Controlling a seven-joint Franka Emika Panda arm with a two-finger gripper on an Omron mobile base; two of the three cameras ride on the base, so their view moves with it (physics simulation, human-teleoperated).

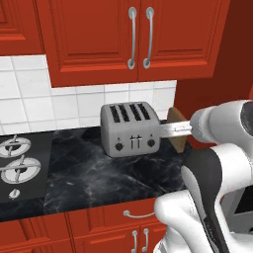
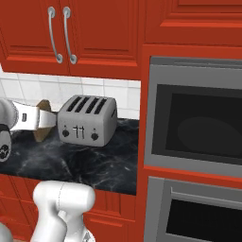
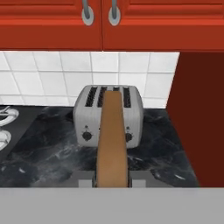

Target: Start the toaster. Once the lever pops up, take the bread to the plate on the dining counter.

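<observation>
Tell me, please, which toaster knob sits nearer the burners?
The toaster's left knob, on the burners' side; the other knob sits toward the bread.

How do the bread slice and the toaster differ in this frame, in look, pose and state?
The bread is a thin tan-brown slice; the toaster is a boxy silver-grey metal block with four dark slots. The bread is off the counter, clamped on edge in the hand; the toaster stands on the black marble counter. The bread sits nearer the robot; the toaster stands back by the tiled wall. Both are roughly square in outline.

Toaster (image 1: 129, 129) on the counter (image 1: 99, 173), stove (image 1: 20, 165) to its left.
</observation>
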